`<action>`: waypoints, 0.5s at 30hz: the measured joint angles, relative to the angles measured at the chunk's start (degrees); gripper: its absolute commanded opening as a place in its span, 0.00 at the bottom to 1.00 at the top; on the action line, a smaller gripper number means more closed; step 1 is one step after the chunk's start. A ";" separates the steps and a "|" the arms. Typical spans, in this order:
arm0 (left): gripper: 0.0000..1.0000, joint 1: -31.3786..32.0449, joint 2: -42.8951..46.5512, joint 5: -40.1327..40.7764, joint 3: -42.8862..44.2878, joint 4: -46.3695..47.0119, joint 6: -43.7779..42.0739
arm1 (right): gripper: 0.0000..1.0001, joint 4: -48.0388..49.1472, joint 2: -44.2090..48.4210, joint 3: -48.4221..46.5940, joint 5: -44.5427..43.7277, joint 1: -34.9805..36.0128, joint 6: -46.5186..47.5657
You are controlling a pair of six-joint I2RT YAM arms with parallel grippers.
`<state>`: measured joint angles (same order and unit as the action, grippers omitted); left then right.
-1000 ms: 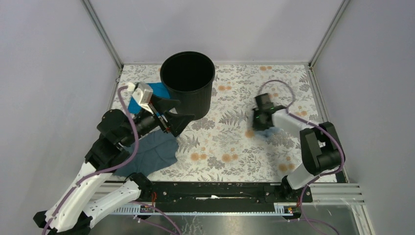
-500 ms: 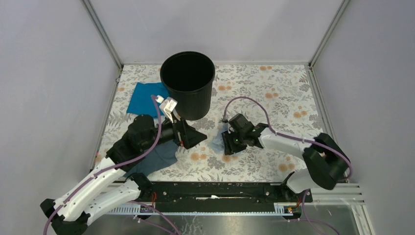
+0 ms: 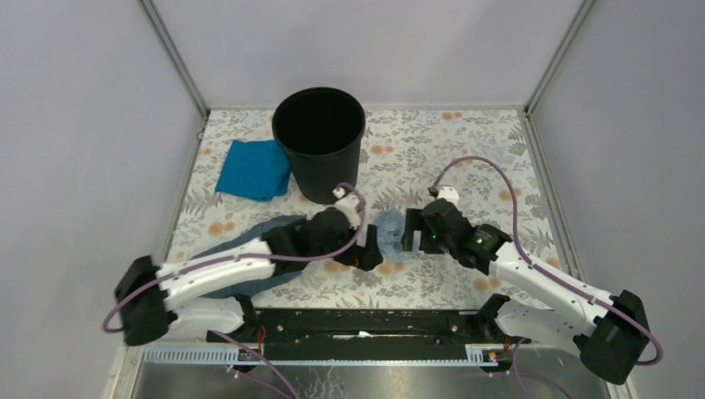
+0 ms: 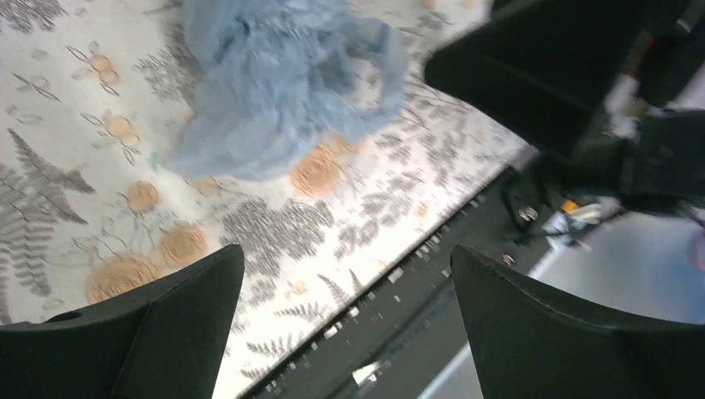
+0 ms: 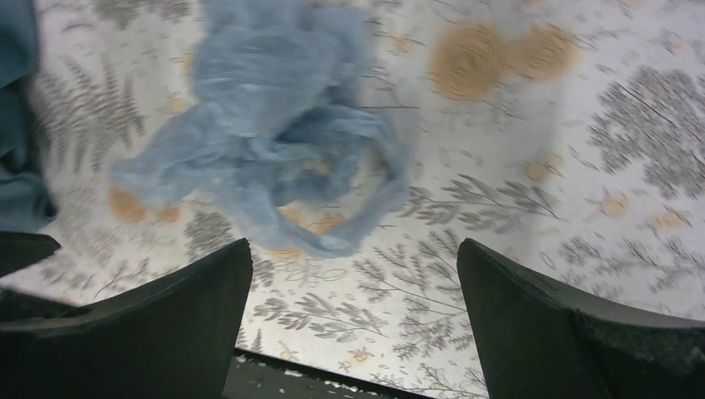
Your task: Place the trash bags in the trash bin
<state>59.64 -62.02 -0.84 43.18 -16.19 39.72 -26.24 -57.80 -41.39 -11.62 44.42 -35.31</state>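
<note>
The trash bag [image 3: 388, 235], a crumpled pale blue plastic bag, lies loose on the flowered table [image 3: 465, 158] in front of the trash bin [image 3: 319, 141], a round black bucket standing upright at the back. My left gripper [image 3: 367, 253] is just left of the bag and my right gripper [image 3: 411, 236] just right of it. In the left wrist view the bag [image 4: 274, 83] lies beyond my open left gripper [image 4: 347, 253]. The right wrist view shows the bag [image 5: 274, 125] ahead of my open right gripper [image 5: 353, 249]. Nothing sits between either pair of fingers.
A bright teal folded cloth [image 3: 253, 169] lies left of the bin. A dull grey-blue cloth [image 3: 249, 241] lies at the front left, partly under my left arm, and shows at the edge of the right wrist view [image 5: 17, 125]. The black rail [image 3: 374, 320] runs along the near edge.
My right gripper carried the bag left toward the middle, then opened and let it go onto the table. My left arm swung from beside the bin down and right to the bag.
</note>
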 measured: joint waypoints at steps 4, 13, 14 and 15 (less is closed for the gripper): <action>0.97 0.59 -12.26 5.99 7.06 -1.99 -2.62 | 0.96 -2.19 1.99 3.19 -3.39 -1.01 -4.28; 0.64 0.59 -21.84 12.74 10.99 -1.73 -3.96 | 0.88 6.93 2.89 11.87 10.10 -9.42 -4.79; 0.60 0.59 -22.27 12.83 10.99 -1.49 -3.67 | 0.87 8.13 2.40 12.28 11.63 -9.57 -4.90; 0.56 0.59 -22.77 12.85 10.97 -0.98 -3.45 | 0.87 9.55 1.81 12.66 13.11 -9.62 -5.09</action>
<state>60.23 -84.79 12.01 54.15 -17.17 36.27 -16.69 -55.99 -28.73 1.50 34.81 -40.40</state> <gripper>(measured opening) 0.651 0.882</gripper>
